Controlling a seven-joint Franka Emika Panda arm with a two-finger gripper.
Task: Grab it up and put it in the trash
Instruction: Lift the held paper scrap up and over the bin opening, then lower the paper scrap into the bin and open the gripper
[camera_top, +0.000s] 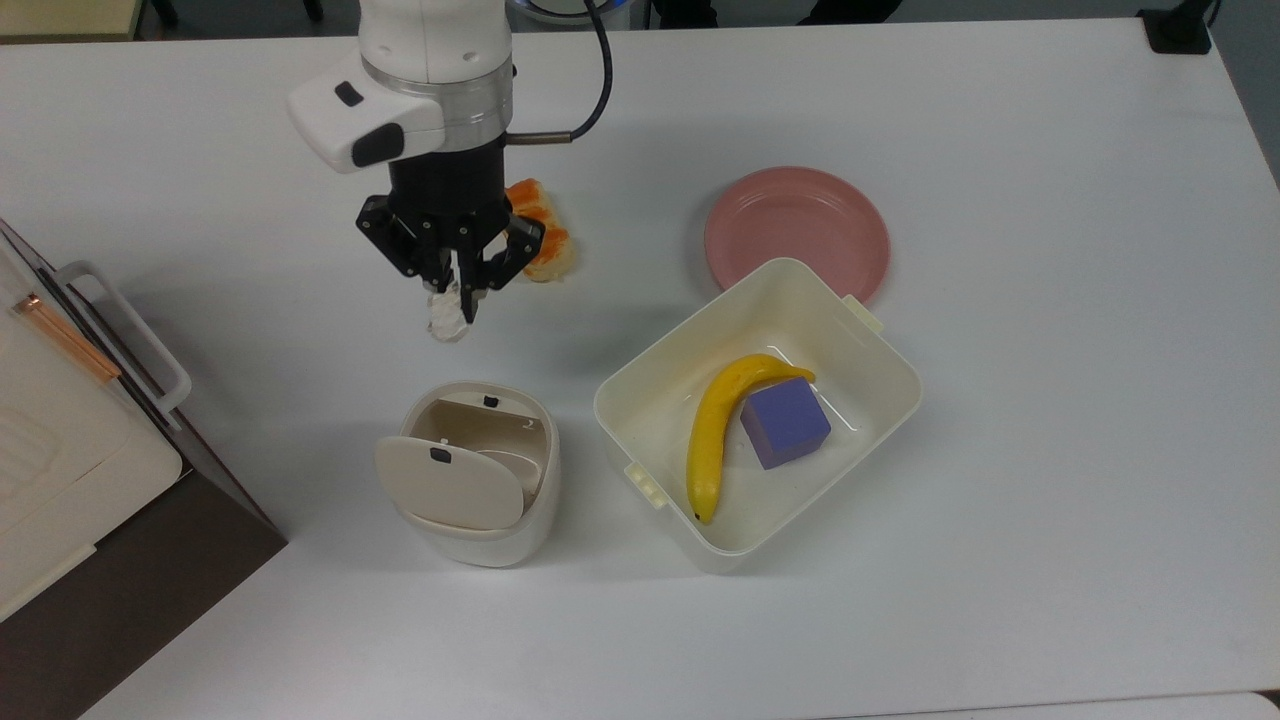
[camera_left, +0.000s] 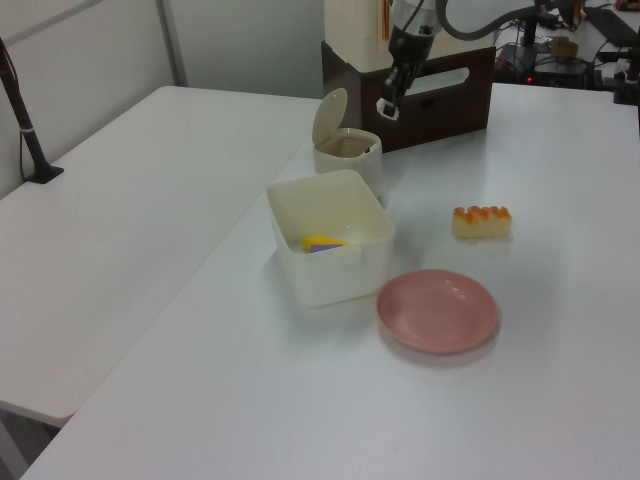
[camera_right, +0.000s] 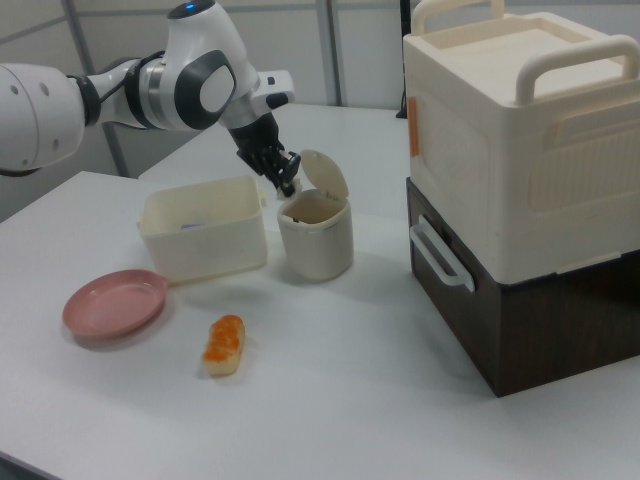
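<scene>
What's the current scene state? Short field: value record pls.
gripper: raised above the table, shut on the white wad
white wad: held off the table, not yet over the bin
trash bin: upright, flap lid tilted open
tub: holds a banana and a purple block
pink plate: empty, beside the tub
bread roll: lying on the table
task step: wad grasped, drop into bin not yet done

A robotics lab: a robot arm (camera_right: 120, 95) over white tables (camera_top: 1000, 500), toy food laid out.
</scene>
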